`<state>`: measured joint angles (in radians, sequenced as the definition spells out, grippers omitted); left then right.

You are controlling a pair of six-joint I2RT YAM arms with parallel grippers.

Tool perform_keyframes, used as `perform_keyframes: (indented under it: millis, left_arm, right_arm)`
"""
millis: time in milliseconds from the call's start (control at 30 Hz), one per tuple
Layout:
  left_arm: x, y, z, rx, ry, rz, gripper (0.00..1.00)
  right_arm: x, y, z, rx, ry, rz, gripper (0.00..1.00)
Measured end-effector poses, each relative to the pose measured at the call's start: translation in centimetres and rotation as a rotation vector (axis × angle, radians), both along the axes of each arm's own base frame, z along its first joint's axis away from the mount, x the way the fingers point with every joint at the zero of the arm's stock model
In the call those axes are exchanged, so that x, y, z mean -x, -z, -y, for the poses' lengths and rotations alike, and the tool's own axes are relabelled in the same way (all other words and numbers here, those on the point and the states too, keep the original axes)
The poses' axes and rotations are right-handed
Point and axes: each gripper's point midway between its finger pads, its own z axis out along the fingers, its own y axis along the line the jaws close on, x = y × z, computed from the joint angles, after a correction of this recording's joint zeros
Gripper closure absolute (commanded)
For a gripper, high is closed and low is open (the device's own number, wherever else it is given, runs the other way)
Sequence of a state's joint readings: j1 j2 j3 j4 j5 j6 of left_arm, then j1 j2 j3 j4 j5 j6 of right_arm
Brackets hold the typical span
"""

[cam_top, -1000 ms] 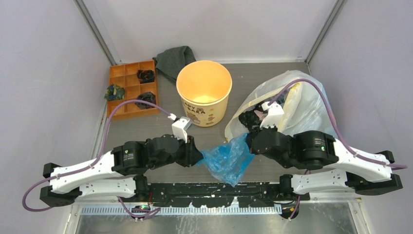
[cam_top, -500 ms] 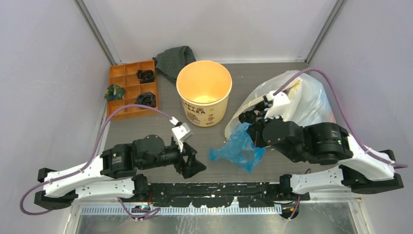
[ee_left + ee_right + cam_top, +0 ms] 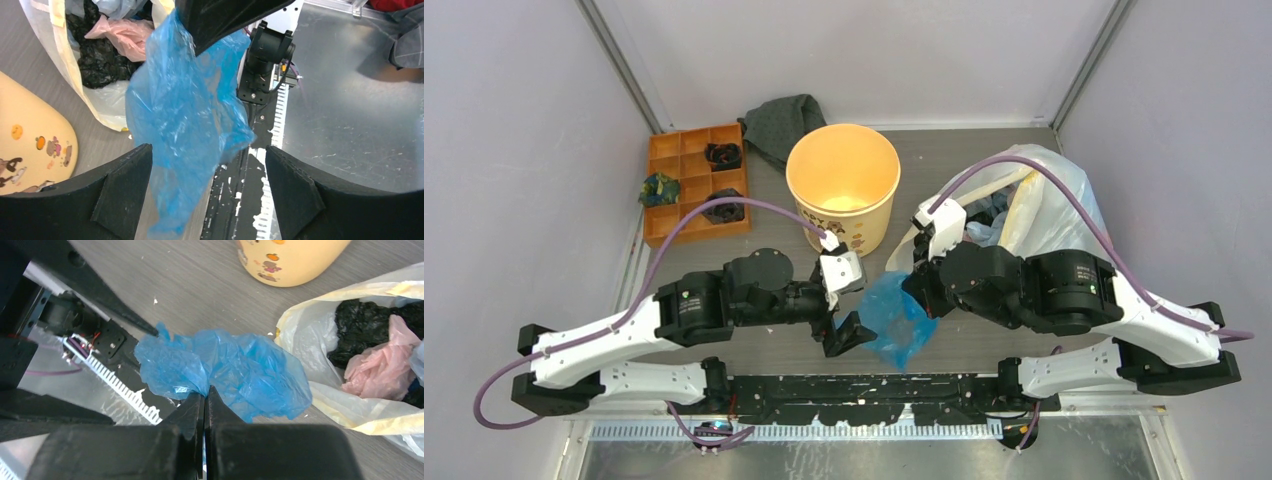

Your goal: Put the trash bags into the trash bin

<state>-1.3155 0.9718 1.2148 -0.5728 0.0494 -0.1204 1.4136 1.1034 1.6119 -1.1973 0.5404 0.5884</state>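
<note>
A crinkly light-blue trash bag [image 3: 894,322] hangs near the table's front edge, pinched at its top by my shut right gripper [image 3: 916,298]. In the right wrist view the bag [image 3: 235,371] bunches out from the closed fingertips [image 3: 205,391]. My left gripper [image 3: 844,322] is open just left of the bag. In its wrist view the bag [image 3: 185,115] dangles between and beyond the wide-apart jaws [image 3: 207,150], nearer the left finger, which does not pinch it. The cream-yellow trash bin [image 3: 869,225] stands upright behind, with its side also showing in the wrist views [image 3: 30,135] [image 3: 285,262].
A large whitish sack [image 3: 1049,205] with black and pink bags inside lies at the right. An orange compartment tray [image 3: 669,190] and a grey cloth [image 3: 779,125] sit at the back left. The metal rail [image 3: 864,400] runs along the near edge.
My left gripper opened and let go of the blue bag, drew back, then came in again beside it. My right gripper lifted the bag and carried it leftward.
</note>
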Motion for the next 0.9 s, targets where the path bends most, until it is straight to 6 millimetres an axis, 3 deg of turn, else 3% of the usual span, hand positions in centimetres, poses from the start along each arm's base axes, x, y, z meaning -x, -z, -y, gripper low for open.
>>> perform_keyframes:
  millis: [267, 433, 567, 733, 900]
  left_arm:
    - [0.7, -0.8, -0.4, 0.004, 0.078, 0.071, 0.16]
    - [1.8, -0.7, -0.5, -0.006, 0.149, 0.071, 0.27]
    - [2.7, 0.0, -0.4, -0.029, 0.205, 0.052, 0.35]
    - [2.9, 1.5, 0.3, -0.067, 0.216, 0.014, 0.38]
    - [3.0, 3.7, 0.9, -0.081, 0.197, -0.049, 0.52]
  right_arm:
    - [1.5, 0.0, -1.0, 0.003, -0.127, -0.023, 0.99]
    - [2.1, -0.1, -1.3, -0.001, -0.172, -0.032, 0.99]
    - [2.3, -0.5, -1.4, -0.014, -0.181, -0.033, 0.99]
    - [2.3, -0.8, -1.0, -0.026, -0.178, -0.033, 0.99]
    - [1.9, -0.8, -0.5, -0.02, -0.148, -0.025, 0.99]
